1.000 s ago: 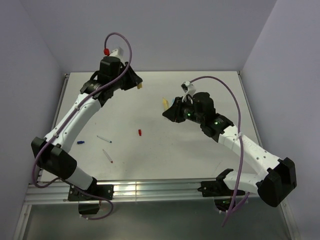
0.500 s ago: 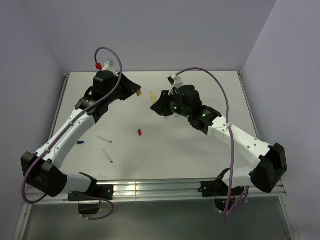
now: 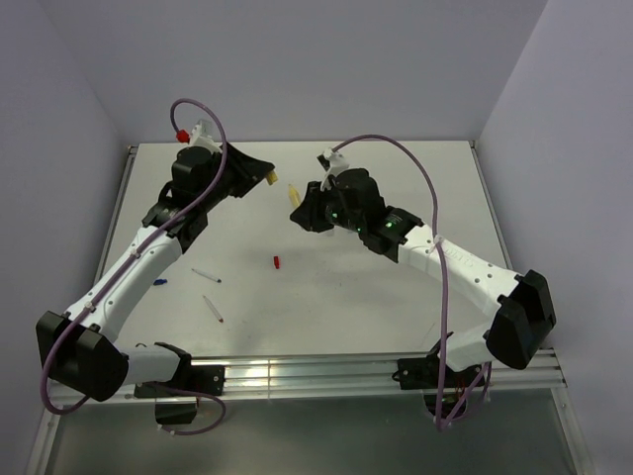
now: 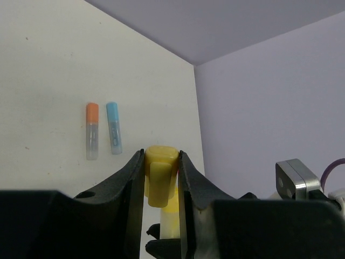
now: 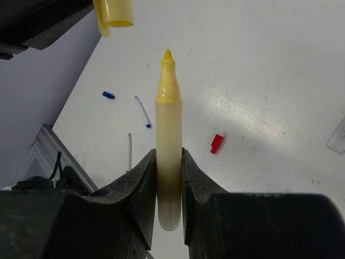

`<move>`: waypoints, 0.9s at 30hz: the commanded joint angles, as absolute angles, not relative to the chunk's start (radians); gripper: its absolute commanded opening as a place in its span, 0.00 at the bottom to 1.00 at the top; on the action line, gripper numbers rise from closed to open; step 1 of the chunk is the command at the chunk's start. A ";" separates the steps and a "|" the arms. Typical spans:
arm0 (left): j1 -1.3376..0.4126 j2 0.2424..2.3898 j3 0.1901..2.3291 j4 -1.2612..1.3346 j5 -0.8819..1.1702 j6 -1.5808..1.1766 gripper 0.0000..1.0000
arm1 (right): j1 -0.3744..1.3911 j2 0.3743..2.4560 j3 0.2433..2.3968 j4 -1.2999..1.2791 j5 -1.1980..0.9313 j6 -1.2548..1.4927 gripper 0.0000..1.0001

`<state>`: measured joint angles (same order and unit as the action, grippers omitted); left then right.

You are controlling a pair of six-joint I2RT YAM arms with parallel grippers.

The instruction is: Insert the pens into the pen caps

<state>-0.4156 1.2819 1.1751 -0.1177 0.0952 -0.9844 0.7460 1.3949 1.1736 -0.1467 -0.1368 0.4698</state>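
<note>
My left gripper (image 3: 259,176) is shut on the stubby yellow cap (image 4: 160,172), held above the far part of the table. My right gripper (image 3: 302,210) is shut on the yellow marker (image 5: 168,145), whose bare tip points at the cap (image 5: 113,13) with a small gap between them. The marker also shows in the top view (image 3: 294,191), just right of the cap (image 3: 269,178). On the table lie a red cap (image 3: 277,262), a dark-blue cap (image 3: 159,282), a thin blue-tipped pen (image 3: 206,274) and a thin red-tipped pen (image 3: 213,309).
An orange-capped marker (image 4: 92,132) and a light-blue-capped marker (image 4: 114,128) lie side by side on the table near the back wall. Walls close the table (image 3: 415,287) at the back and sides. A metal rail (image 3: 297,374) runs along the near edge.
My right gripper has carried the yellow marker left toward the left gripper. The left gripper has shifted slightly with the cap. The gap between marker tip and cap has shrunk.
</note>
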 commanded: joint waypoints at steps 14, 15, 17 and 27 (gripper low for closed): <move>-0.440 1.305 1.181 -0.041 0.143 -0.977 0.00 | 0.790 1.410 1.229 -0.123 -0.129 0.431 0.00; -0.446 1.305 1.183 -0.044 0.135 -0.973 0.00 | 0.790 1.408 1.229 -0.123 -0.126 0.430 0.00; -0.451 1.310 1.183 -0.045 0.132 -0.970 0.00 | 0.792 1.404 1.229 -0.124 -0.121 0.428 0.00; -0.472 1.324 1.190 -0.049 0.141 -0.956 0.00 | 0.792 1.399 1.230 -0.129 -0.104 0.425 0.00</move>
